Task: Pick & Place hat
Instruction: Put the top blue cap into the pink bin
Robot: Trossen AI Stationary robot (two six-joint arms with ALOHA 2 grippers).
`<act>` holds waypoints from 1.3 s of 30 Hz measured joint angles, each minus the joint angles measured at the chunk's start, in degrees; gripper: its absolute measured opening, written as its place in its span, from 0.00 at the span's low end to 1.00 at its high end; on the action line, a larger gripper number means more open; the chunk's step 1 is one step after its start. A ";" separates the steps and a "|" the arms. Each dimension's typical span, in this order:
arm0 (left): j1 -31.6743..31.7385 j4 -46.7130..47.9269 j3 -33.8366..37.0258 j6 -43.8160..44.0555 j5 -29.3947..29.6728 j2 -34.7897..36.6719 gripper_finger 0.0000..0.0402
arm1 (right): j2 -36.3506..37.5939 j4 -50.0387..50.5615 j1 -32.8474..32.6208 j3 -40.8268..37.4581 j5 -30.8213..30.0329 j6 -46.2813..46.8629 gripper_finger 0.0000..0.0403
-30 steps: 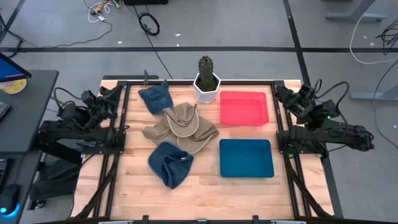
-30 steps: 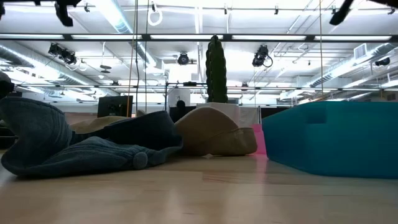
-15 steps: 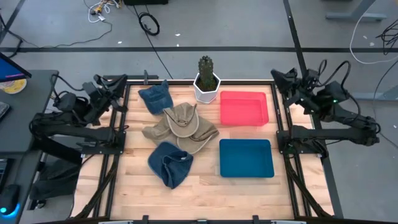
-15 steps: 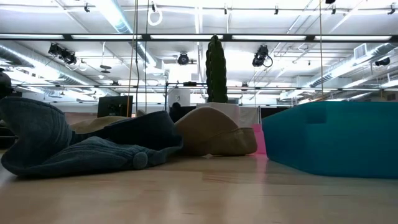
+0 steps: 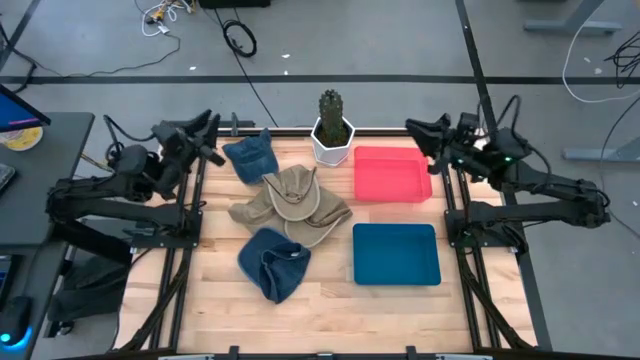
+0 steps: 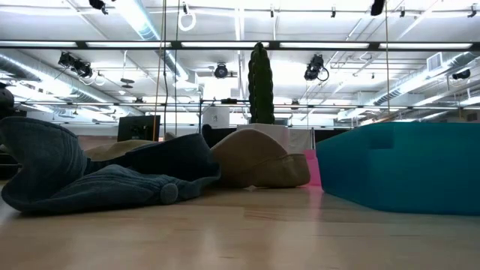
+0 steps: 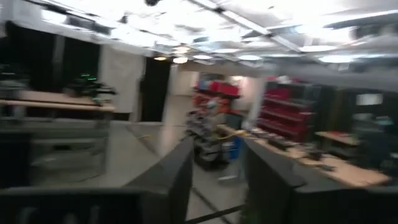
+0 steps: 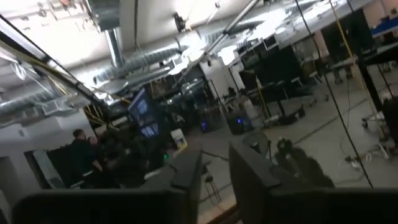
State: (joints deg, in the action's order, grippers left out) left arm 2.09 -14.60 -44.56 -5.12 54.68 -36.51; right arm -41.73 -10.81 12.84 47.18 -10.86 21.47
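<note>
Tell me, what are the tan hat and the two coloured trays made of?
The tan hat looks like soft woven cloth: it lies crumpled, its brim floppy. The red tray and blue tray look like moulded plastic, judging by their smooth, even colour and stiff straight walls, though that is a guess.

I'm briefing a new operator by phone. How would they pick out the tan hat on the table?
Start at the white cactus pot at the table's far edge. Just in front of it, left of the red tray, lies the tan hat. The two hats flanking it are dark blue; it alone is tan.
</note>
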 joint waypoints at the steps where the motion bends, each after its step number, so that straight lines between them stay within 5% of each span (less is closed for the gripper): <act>1: 0.54 1.40 -1.59 0.00 0.93 -0.74 0.41 | -0.64 0.07 0.02 0.00 -0.01 0.79 0.27; 9: 7.02 30.45 -19.26 12.14 2.38 -8.45 0.64 | -5.46 0.28 0.07 0.00 4.88 1.88 0.46; 16: 14.52 53.64 -30.85 23.36 -8.24 -17.84 0.67 | -7.13 1.33 0.09 0.00 7.13 0.35 0.53; 26: 28.18 66.95 -32.74 34.19 -23.66 -28.46 0.64 | -7.13 8.22 0.09 0.00 7.44 0.42 0.53; 33: 36.17 67.53 -32.74 35.97 -35.87 -36.25 0.64 | -7.66 12.60 0.09 0.00 7.40 2.06 0.53; 39: 39.80 67.57 -32.74 35.51 -38.39 -42.71 0.64 | -9.14 12.68 0.09 -0.02 7.36 3.34 0.53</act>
State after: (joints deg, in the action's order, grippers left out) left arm 41.89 52.97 -77.30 30.39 16.29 -79.23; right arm -50.87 1.87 12.93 47.16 -3.50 24.81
